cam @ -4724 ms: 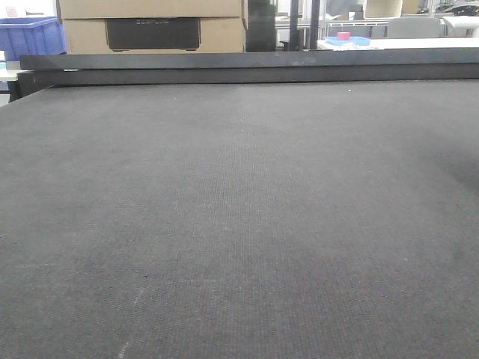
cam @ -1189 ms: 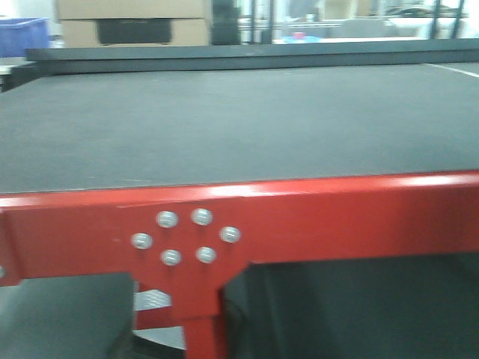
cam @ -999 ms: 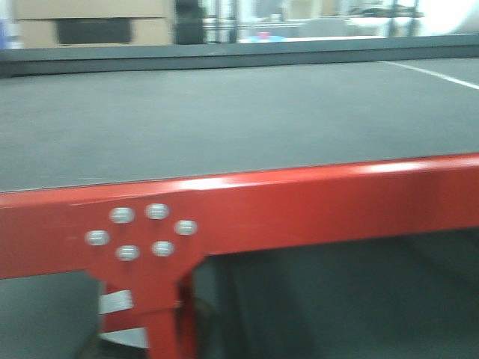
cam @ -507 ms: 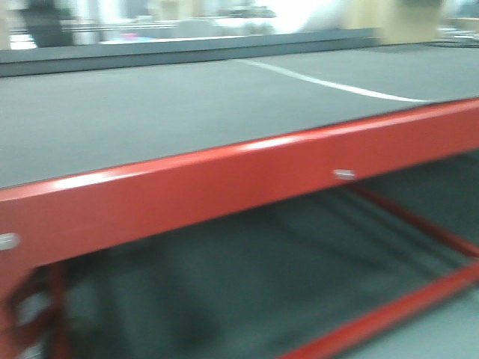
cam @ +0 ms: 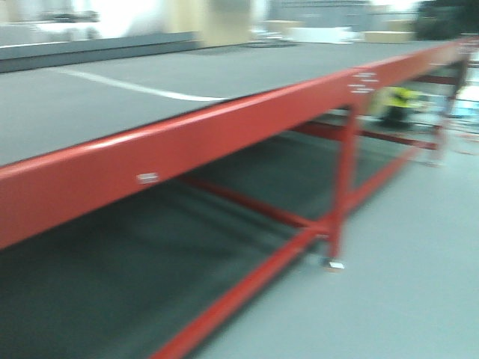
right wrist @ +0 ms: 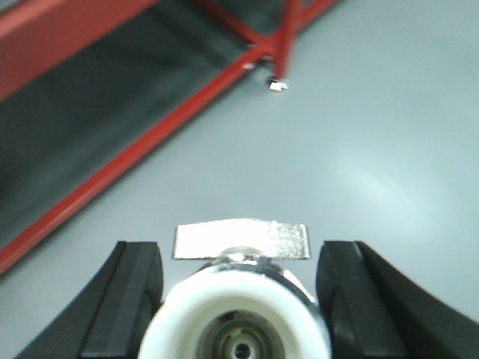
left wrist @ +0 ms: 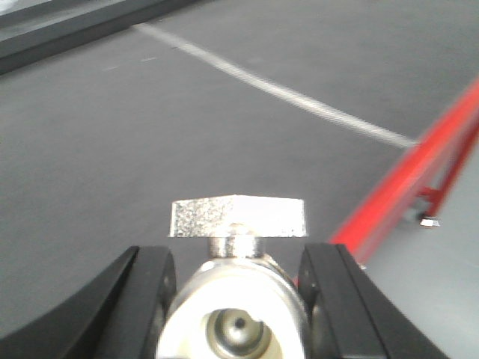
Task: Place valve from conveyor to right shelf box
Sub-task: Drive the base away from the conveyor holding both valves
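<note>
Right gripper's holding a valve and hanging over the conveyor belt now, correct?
Not quite. The right gripper does hold a valve, but it hangs over the grey floor beside the red frame, not over the conveyor. The right wrist view shows this. The left gripper is the one over the belt.

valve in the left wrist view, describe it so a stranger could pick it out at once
Find the wide dark grey conveyor with the white stripe; low in the left wrist view, the left gripper clamps the valve between black fingers. It has a rounded pale metal body topped by a flat glittery handle. The right gripper holds a twin valve, but over grey floor.
</note>
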### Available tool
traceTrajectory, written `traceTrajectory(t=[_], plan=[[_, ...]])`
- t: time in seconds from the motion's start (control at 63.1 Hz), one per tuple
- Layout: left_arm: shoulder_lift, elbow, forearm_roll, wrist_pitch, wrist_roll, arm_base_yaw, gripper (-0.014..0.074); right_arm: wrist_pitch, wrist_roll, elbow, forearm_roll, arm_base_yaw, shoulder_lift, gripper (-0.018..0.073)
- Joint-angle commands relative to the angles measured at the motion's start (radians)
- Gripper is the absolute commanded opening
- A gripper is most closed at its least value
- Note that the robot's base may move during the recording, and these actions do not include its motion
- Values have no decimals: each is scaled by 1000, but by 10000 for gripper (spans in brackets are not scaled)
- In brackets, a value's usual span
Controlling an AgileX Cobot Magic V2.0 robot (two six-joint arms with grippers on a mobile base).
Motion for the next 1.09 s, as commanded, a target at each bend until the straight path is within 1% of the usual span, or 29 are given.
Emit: traceTrajectory(t=[0.0,1.078], plan=[[-9,-12,-6,-51,-2,2,-111,-56,-7,-8,-9,-1,-14,-163],[-9,-12,-6,-51,-2,2,-111,-56,-7,-8,-9,-1,-14,-163]])
